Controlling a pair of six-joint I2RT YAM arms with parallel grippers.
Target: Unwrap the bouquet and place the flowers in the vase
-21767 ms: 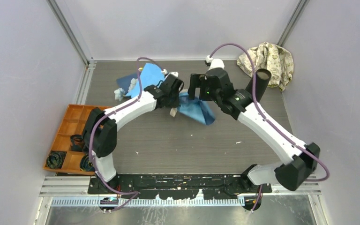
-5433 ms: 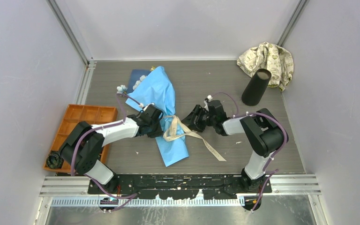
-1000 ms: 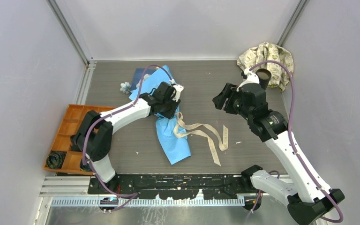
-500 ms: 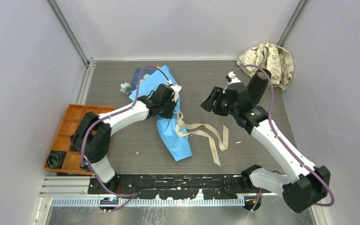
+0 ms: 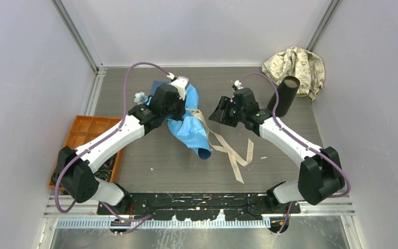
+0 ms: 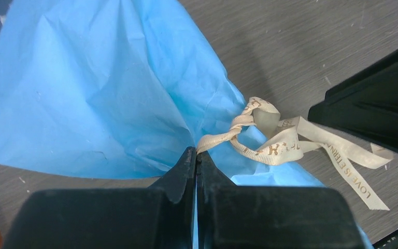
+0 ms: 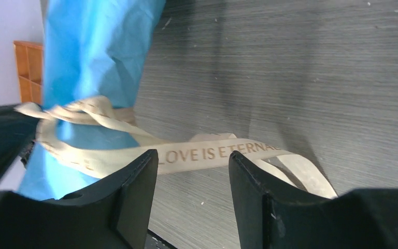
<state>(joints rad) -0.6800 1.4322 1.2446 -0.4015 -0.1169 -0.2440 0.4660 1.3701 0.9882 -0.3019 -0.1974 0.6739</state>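
Note:
The bouquet (image 5: 190,127) is a crumpled blue paper bundle, its upper part raised off the table. My left gripper (image 5: 178,110) is shut on its wrap (image 6: 109,88), right where the cream ribbon (image 6: 269,142) is knotted. Pale blue flowers (image 5: 140,97) peek out at the bundle's far left end. The ribbon's loose tails (image 5: 234,151) trail across the table to the right. My right gripper (image 5: 218,115) is open just right of the bundle, with the printed ribbon (image 7: 223,153) stretched just beyond its fingertips (image 7: 144,171). The black vase (image 5: 284,96) stands upright at the back right.
A beige patterned cloth (image 5: 298,63) lies bunched in the back right corner behind the vase. An orange compartment tray (image 5: 85,136) sits at the left table edge, holding dark coiled items. Grey walls close in the table on three sides.
My left gripper has shut on the wrap and drawn the bouquet up and toward the back. My right gripper has swung left from near the vase to beside the ribbon.

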